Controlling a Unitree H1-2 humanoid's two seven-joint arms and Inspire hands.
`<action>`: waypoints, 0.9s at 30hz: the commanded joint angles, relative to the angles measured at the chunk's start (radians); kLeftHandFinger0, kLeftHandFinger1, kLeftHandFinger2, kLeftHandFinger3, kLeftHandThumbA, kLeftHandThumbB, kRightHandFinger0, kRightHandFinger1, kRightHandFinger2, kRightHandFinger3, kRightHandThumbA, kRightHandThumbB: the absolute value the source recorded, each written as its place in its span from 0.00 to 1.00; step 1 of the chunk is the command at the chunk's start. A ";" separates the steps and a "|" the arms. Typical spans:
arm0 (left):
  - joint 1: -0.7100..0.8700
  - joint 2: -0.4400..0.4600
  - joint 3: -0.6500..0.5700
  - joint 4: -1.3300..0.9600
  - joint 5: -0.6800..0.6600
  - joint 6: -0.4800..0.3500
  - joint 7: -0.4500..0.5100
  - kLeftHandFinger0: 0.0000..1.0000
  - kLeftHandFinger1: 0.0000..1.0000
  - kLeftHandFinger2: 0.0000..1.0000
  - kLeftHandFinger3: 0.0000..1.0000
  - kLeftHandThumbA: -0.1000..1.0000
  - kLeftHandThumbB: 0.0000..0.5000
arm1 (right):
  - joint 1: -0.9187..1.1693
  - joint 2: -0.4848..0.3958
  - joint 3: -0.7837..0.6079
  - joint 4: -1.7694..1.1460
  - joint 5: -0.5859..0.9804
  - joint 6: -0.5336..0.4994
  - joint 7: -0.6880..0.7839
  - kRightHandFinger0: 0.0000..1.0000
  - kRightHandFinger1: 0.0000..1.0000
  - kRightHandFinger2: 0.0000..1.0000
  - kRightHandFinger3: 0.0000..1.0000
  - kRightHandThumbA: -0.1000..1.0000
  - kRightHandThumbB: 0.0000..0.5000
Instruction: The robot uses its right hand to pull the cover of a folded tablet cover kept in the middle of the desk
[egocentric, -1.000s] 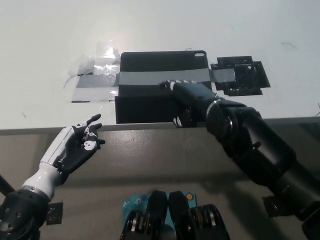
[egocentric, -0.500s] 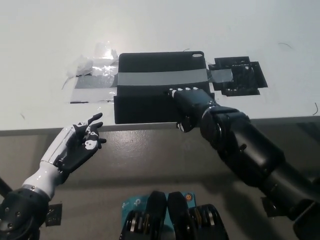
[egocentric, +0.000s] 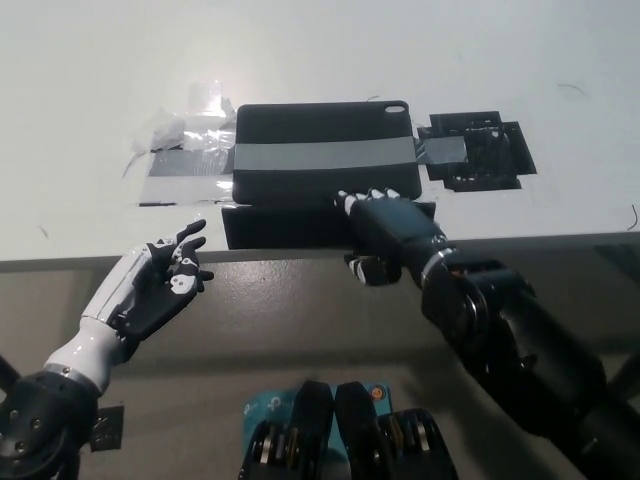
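White desk seen from above, near edge running below the right hand's fingers. Black folded tablet cover laid flat, crossed by a grey tape strip, its lower flap under those fingers. Crumpled clear tape left of the fingers, black tape patch to their upper right.

White surface bearing a grey tape strip with crumpled clear plastic above it at left, and a patch of black tape pieces at right, partly overlaid by grey tape.
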 joint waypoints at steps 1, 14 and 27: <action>-0.026 0.015 0.002 -0.015 -0.001 -0.010 -0.010 0.76 0.96 1.00 1.00 1.00 0.49 | 0.041 0.008 -0.038 -0.036 0.045 0.038 0.049 1.00 1.00 0.93 1.00 0.61 0.98; -0.048 0.022 0.009 0.002 -0.005 -0.019 -0.025 0.77 0.97 1.00 1.00 1.00 0.45 | 0.096 0.072 -0.193 0.039 0.145 0.039 0.021 1.00 0.81 0.81 1.00 0.57 1.00; -0.043 0.021 0.008 0.013 -0.002 -0.032 -0.027 0.75 0.95 1.00 1.00 1.00 0.53 | 0.352 0.177 -0.462 -0.209 0.198 0.041 0.219 0.84 0.62 0.66 1.00 0.46 0.93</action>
